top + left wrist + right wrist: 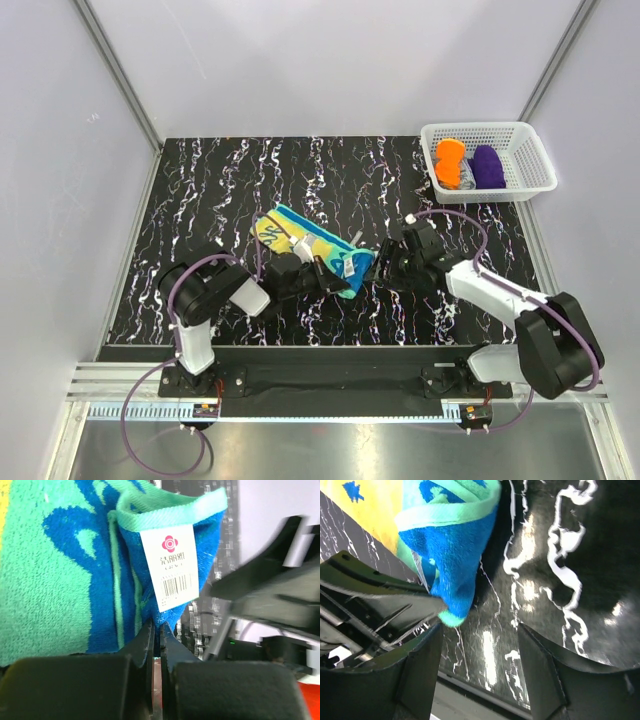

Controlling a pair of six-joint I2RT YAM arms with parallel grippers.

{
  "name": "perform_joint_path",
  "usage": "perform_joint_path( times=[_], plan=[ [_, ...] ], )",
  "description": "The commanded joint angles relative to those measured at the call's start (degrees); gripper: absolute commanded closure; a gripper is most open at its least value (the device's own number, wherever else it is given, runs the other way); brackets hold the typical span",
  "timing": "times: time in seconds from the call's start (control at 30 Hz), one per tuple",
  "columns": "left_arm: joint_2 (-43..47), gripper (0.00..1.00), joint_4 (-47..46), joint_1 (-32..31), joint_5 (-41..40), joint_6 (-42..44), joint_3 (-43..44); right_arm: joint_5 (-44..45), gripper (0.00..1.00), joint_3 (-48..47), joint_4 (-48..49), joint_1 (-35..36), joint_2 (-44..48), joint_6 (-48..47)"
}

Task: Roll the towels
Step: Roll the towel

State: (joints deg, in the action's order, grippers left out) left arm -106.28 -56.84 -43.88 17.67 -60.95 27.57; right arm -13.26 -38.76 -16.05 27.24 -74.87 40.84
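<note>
The teal, blue and yellow towel (305, 243) lies in the middle of the table, with its near right corner lifted. My left gripper (336, 279) is shut on that blue corner, just below the white label (172, 565). In the left wrist view the jaws (159, 629) pinch the towel (60, 570) at its edge. My right gripper (386, 262) is open and empty, right of the corner. In the right wrist view (480, 647) the held corner (452, 555) hangs just ahead of its left finger. The orange towel (450, 162) lies bundled in the basket.
The white lattice basket (525, 140) stands at the back right of the table and also holds a purple bundle (487, 167). The two grippers are close together near the table's middle front. The black marbled tabletop (220, 190) shows to the left and behind.
</note>
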Motion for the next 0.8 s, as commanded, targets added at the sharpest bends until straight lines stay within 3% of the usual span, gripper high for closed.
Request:
perform_joint_path(
  times=[0.0, 0.13, 0.27, 0.57, 0.77],
  plan=[
    [-0.6, 1.00, -9.2, 0.9, 5.2, -4.4, -0.4, -3.6, 0.33, 2.8, 14.6, 0.5, -2.9, 2.3],
    [-1.9, 1.00, -11.7, 2.6, 8.9, -8.9, 0.1, -6.2, 0.36, 5.3, 27.6, 0.4, -10.1, 4.4],
    [-3.6, 1.00, -13.1, 4.0, 11.4, -11.5, 0.6, -6.9, 0.39, 7.0, 33.8, 0.4, -13.5, 5.6],
    [-7.6, 0.99, -15.8, 5.6, 14.5, -13.9, 1.9, -6.6, 0.60, 8.0, 36.1, 0.5, -13.4, 5.9],
    [-4.1, 0.71, -9.6, 5.6, 14.3, -9.9, 2.4, -6.0, 0.75, 8.2, 32.5, 0.4, -10.4, 5.7]
  ],
)
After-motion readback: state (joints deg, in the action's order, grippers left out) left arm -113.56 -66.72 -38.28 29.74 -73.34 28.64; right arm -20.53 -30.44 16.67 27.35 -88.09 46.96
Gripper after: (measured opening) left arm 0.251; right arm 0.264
